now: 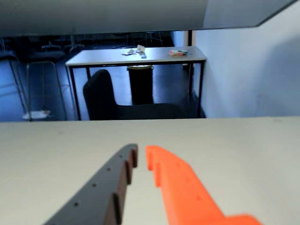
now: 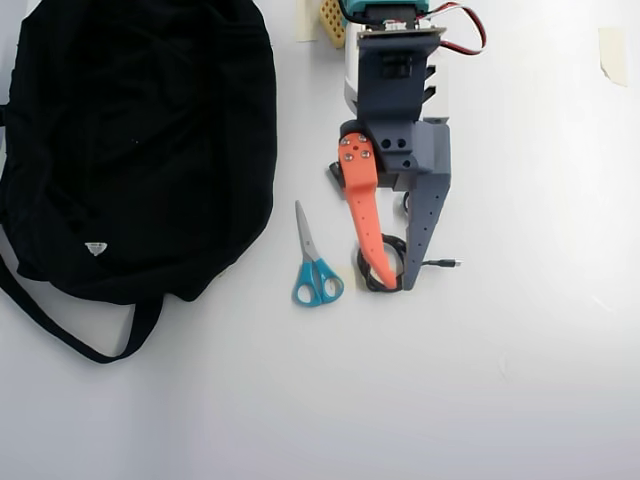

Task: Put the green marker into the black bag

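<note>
- Two views: overhead and wrist.
- Overhead: white table (image 2: 520, 380) is bare along the whole bottom edge and at 3 to 5 o'clock of the arm; lots of open room there.
- Black bag (image 2: 140, 140) fills the upper left, cut by the left and top frame edges; its strap (image 2: 70, 335) loops out toward 7 o'clock; white triangular label (image 2: 95, 248) sits near its lower edge.
- Bag mouth and inside can't be made out, just dark fabric.
- Scissors (image 2: 315, 265) with blue handles lie on the table between bag and arm, blades pointing to 12 o'clock, apart from both.
- Fingers (image 2: 397, 283): orange one (image 2: 362, 215) and grey one (image 2: 425, 215), tips close together with a narrow gap, pinching nothing; they hang over a coiled black cable (image 2: 385, 265) whose plug (image 2: 448, 264) pokes out toward 3 o'clock.
- Green marker: not visible in either view; can't tell where it is.
- Tape scrap (image 2: 612, 52) near the upper right edge.
- Wrist: fingers (image 1: 140, 157) point at the table's far edge, bare table on both sides; beyond it a dark chair (image 1: 105, 101) and another table (image 1: 136, 57).
</note>
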Robot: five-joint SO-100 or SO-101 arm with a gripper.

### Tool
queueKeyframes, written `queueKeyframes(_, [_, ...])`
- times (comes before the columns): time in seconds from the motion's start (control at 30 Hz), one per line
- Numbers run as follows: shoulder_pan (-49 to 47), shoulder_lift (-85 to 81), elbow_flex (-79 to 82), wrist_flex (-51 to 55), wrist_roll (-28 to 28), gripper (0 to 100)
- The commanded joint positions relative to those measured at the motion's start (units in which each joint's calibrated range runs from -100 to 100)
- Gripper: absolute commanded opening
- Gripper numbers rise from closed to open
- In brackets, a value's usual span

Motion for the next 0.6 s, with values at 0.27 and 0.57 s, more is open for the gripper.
queueKeyframes(0.27, [0.9,-1.6,0.6,0.3,1.5,2])
queueKeyframes(0.57, [0.4,-4.9,3.2,2.2,1.1,2])
